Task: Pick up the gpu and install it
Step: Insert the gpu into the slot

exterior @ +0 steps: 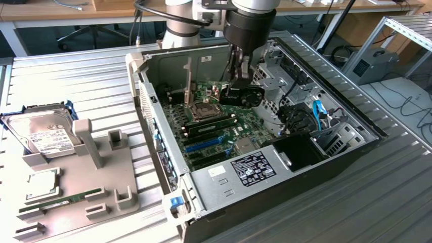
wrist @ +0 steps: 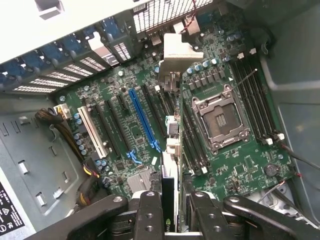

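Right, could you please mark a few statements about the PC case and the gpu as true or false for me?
1. The jaws hold the gpu edge-on over the motherboard. True.
2. A card fills the long blue slot. False: it is empty.
3. The hard drive lies outside the case, at the exterior view's left. True.
4. A cooler covers the CPU socket. False: the socket is bare.
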Robot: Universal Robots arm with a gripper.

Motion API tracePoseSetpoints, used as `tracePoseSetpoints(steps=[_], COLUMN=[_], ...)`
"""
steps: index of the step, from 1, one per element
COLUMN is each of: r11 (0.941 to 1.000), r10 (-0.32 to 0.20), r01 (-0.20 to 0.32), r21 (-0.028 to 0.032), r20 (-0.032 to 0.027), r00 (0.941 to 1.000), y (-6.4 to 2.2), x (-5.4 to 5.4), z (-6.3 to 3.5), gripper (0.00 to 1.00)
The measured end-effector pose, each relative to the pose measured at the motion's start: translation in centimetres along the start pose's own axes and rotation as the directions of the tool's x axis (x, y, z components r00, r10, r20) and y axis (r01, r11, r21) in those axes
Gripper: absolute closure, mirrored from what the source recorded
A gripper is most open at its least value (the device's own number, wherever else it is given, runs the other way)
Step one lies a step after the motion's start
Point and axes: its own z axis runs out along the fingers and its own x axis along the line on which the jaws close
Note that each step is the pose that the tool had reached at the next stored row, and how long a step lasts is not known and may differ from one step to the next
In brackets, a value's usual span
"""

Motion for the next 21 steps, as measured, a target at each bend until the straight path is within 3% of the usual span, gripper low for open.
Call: tracePoseSetpoints(steps=[21], r11=[0.9992], r10=[-0.039], r01=[0.039], r21=[-0.001], r20=[0.0013], r00=[0.9992], y=[0.0], x=[0.0], z=[0.0], gripper=[0.74])
